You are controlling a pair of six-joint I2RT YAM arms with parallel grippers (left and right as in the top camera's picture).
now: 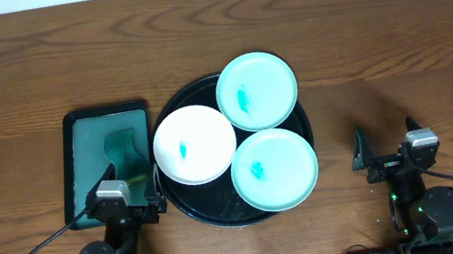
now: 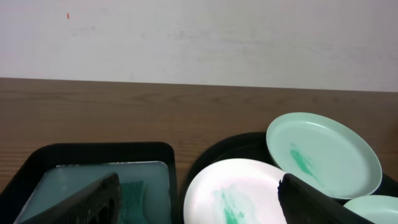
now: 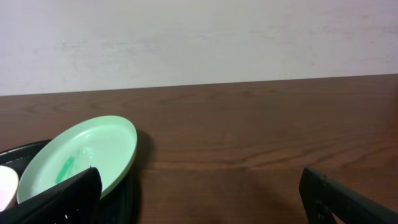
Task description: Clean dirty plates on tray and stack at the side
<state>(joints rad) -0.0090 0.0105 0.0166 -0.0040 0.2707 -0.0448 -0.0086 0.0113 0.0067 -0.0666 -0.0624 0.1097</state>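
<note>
The round black tray holds three plates. A white plate lies at its left, one mint plate at the back and another mint plate at the front right, each with a teal smear. My left gripper stands open at the table's front, apart from the tray. In the left wrist view the white plate lies between that gripper's spread jaws. My right gripper is open to the right of the tray, with bare wood between its jaws and a mint plate to their left.
A rectangular dark-green tray with a sponge in shallow water sits left of the black tray, just ahead of my left gripper. Brown wooden table stretches right and back.
</note>
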